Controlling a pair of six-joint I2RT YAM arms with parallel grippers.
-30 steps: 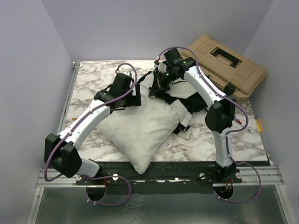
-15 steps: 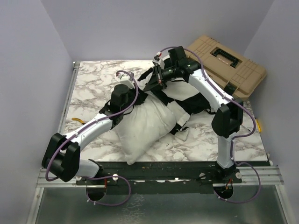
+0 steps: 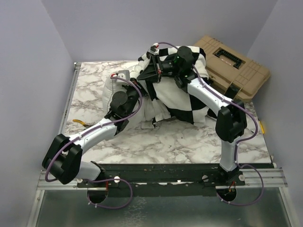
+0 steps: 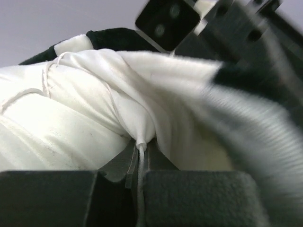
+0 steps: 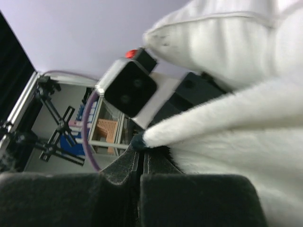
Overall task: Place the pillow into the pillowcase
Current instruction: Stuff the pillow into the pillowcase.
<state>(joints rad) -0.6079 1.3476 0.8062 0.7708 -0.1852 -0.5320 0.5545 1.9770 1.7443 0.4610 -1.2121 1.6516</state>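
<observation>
My left gripper, wide a second ago, now pinches pillow; right gripper clamps pillowcase, hoisted over pillow since.

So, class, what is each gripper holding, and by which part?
The left gripper is shut on a small fold of the pillow. The right gripper is shut on a bunched fold of the pillowcase.

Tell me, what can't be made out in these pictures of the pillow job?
- Top view: how deep the plain white puffy pillow sits in the black-and-white checked fabric pillowcase; case and arms cover it.
- Left wrist view: the case at right, motion-blurred.
- Right wrist view: where pillow ends and case begins; both look white.
</observation>
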